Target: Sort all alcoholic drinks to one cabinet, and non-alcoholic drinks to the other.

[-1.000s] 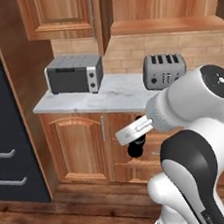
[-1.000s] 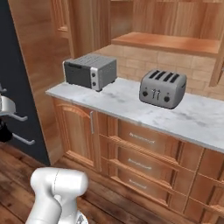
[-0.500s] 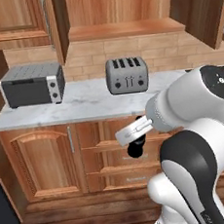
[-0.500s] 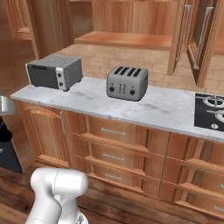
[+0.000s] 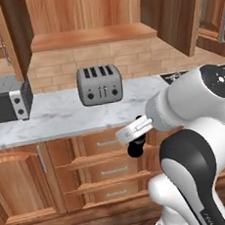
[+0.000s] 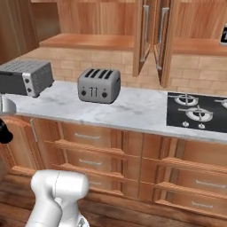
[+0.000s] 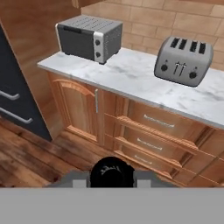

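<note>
Toaster oven [image 5: 5, 100]: a dark grey box at the far left of the worktop [image 5: 61, 121].
Toaster [image 5: 99, 84]: silver, four slots, on the worktop right of the toaster oven.
Black bottle [image 5: 136, 146]: small and cola-shaped, hanging under the robot's hand, in front of the drawers and lower than the worktop. In the hand view its round black top [image 7: 112, 171] sits right at the bottom, so its long way points along the hand.
Fingers [image 5: 136, 140]: mostly closed around the black bottle, holding it. No other drink is near them.
Open cabinet [image 5: 87, 18]: above the toaster, doors swung out, with a bare wooden shelf [image 5: 91, 36].
Cabinet doors [image 6: 153, 37]: open, with slim grey bar handles, up and right of the toaster.
Stove [image 6: 197, 111]: black, at the right end of the worktop.
What matters next: I think this no-alcohol drink must go up onto a cabinet shelf. The shelf lies well above the bottle and farther back, past the worktop, so the hand has to lift high and reach forward.
</note>
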